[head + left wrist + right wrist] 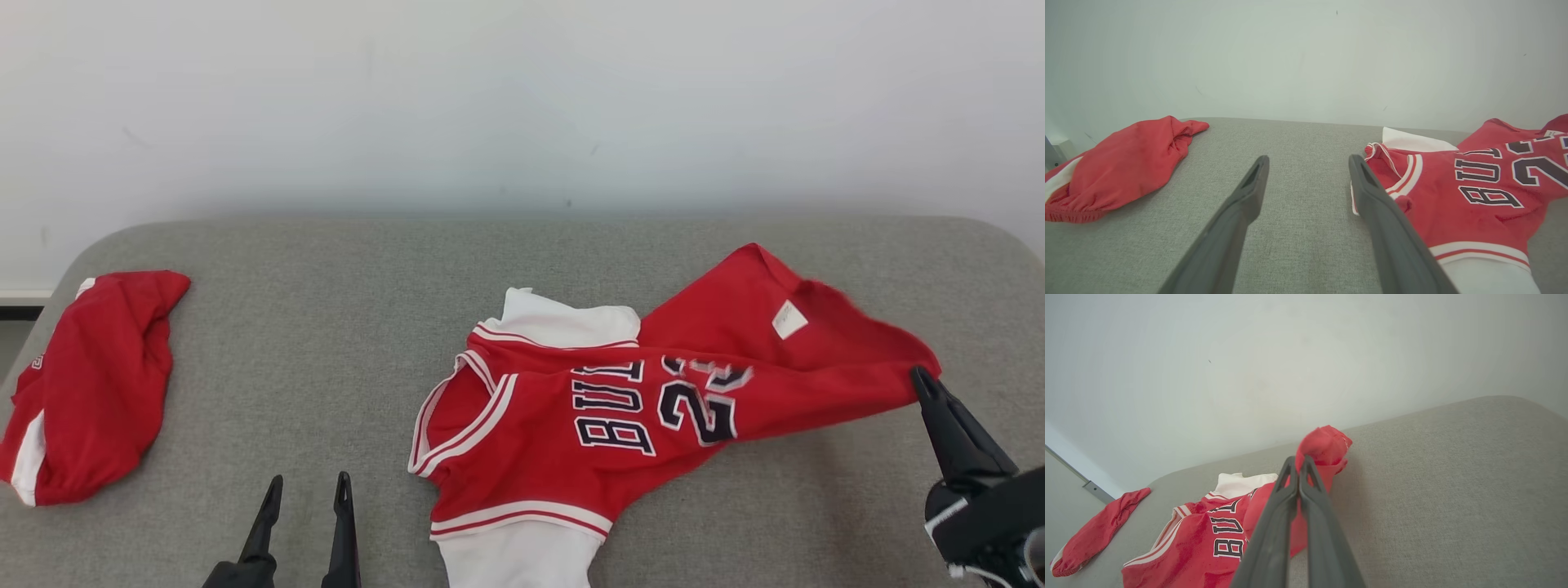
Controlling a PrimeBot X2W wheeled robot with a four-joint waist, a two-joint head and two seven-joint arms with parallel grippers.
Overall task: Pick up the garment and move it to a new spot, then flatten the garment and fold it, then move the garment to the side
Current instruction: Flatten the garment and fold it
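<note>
left gripper [310,478]: at the near edge of the grey surface [326,327], fingers spread wide, gripping nothing, bare grey cloth between them.
jersey [620,425]: red with white trim and dark lettering, lying crumpled right of centre on the surface; its armhole side is a short way right of the left gripper's right-hand finger, not touching it; a white inner layer pokes out at the near hem and again at the far neckline.
right gripper [922,376]: at the right side, fingers pressed tightly together, pinching the jersey's rightmost red edge; cloth bunched over the fingertips, with a long fold stretching from the lettering to the pinch.
white tag [789,319]: on the red panel beyond that fold, left of the pinch and farther back.
second red garment [98,384]: bunched heap with a white stripe, at the left edge of the surface, well apart from the jersey and from both grippers.
wall [522,98]: plain and pale, directly behind the surface's rounded far edge.
</note>
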